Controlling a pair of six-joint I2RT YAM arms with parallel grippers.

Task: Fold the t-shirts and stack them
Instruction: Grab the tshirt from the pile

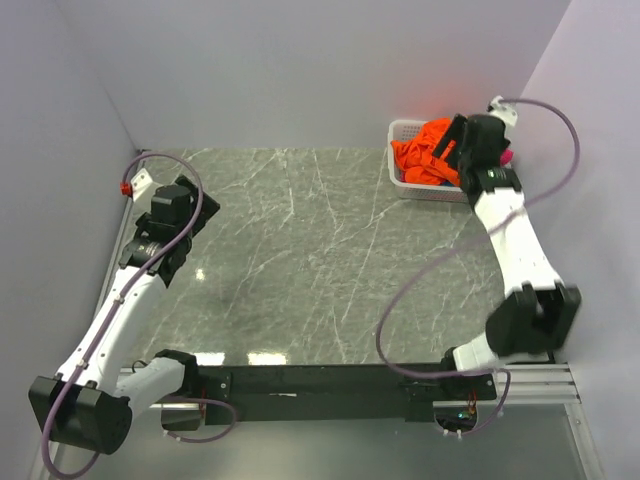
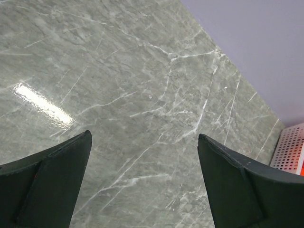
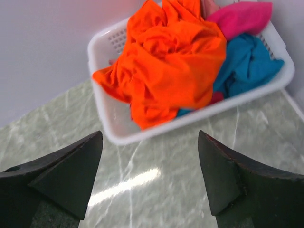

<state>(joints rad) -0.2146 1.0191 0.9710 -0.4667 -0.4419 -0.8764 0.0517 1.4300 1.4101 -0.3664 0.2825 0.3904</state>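
The t-shirts lie crumpled in a white slotted basket [image 1: 405,180] at the table's back right. The bright orange shirt [image 3: 166,61] is on top, also visible from above [image 1: 425,160]. A magenta shirt [image 3: 242,16] and a turquoise shirt [image 3: 249,64] lie beside and under it. The salmon shirt is hidden. My right gripper [image 3: 149,135] is open and empty, hovering just in front of the basket [image 3: 107,47]; in the top view [image 1: 462,148] it is over the basket. My left gripper [image 2: 145,135] is open and empty above bare table at the left [image 1: 185,205].
The table is grey-green marble [image 1: 300,260] with a black rail along the near edge. Grey walls close the back and both sides. A red-tipped cable plug sits on my left arm's wrist. The basket's corner shows in the left wrist view [image 2: 290,152].
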